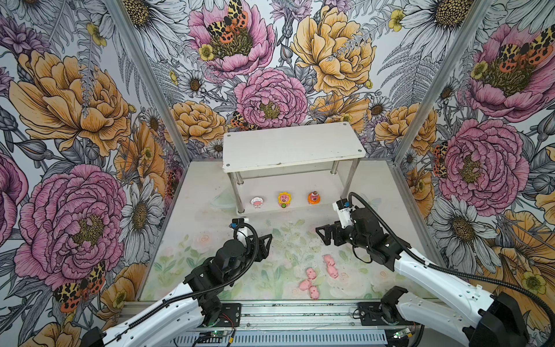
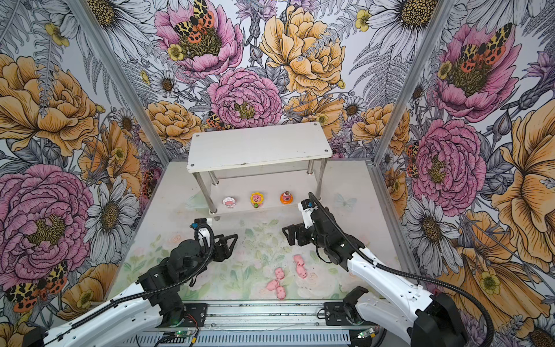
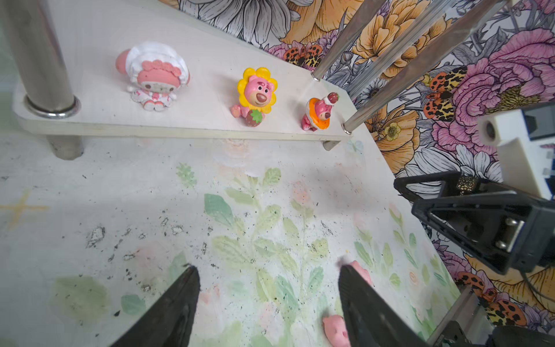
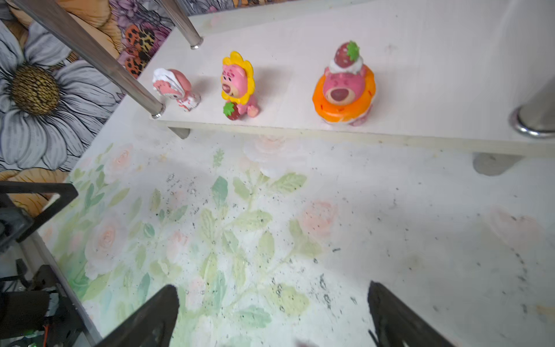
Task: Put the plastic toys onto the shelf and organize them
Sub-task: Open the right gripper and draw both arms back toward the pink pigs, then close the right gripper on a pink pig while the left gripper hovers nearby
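1. Staging for the pig pickup: white-hooded figure [image 1: 257, 202], sunflower figure [image 1: 284, 199] and orange figure [image 1: 313, 197] stand upright in a row on the lower tier of the shelf [image 1: 294, 147], centre of frame in both top views. Top tier is bare.
2. Five pink pigs [image 1: 310, 273] lie in a loose bunch on the counter [image 1: 204, 228], lower centre-right of frame, near the front rail. None on the shelf.
3. Left claw [image 1: 265, 245] hovers mid-frame, up and left of the pigs. Fingers apart, nothing between them. Left wrist view shows two pigs behind one finger, one showing on each side of it.
4. Right claw [image 1: 320, 235] sits mid-frame right, above the pigs in frame. Fingers wide apart, empty.
5. Judgement: big figures look done, and the pigs are the step in hand, with no grasp made.
6. Next move likely needs one claw brought down-frame over a single pig, straddling it cleanly. The pigs are tiny and bunched, so neighbours could get nudged.
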Action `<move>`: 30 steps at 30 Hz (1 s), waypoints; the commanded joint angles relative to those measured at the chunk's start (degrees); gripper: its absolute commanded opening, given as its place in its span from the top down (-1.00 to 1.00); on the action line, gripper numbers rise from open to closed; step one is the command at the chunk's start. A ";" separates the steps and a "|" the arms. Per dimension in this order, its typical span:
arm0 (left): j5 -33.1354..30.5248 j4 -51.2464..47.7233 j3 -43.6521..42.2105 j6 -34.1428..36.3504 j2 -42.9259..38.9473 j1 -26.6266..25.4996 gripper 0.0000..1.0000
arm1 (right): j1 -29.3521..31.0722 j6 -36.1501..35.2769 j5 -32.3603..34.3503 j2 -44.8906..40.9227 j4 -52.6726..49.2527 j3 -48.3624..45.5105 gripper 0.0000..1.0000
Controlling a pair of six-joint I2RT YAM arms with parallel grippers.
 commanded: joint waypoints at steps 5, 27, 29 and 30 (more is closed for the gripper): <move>-15.48 -0.93 2.94 -7.05 7.53 -19.03 -0.44 | 9.35 6.47 12.27 -2.34 -11.09 -3.08 -0.99; -17.72 5.61 14.38 -14.90 42.29 -33.49 -0.56 | 36.53 19.56 29.72 5.87 -16.63 -2.35 -0.77; -17.16 7.59 14.87 -14.14 43.34 -33.46 -0.56 | 36.87 19.26 29.54 4.91 -16.67 -2.76 -0.45; -17.07 8.26 14.96 -13.82 43.62 -33.50 -0.56 | 36.87 19.26 29.35 4.38 -16.77 -2.98 -0.39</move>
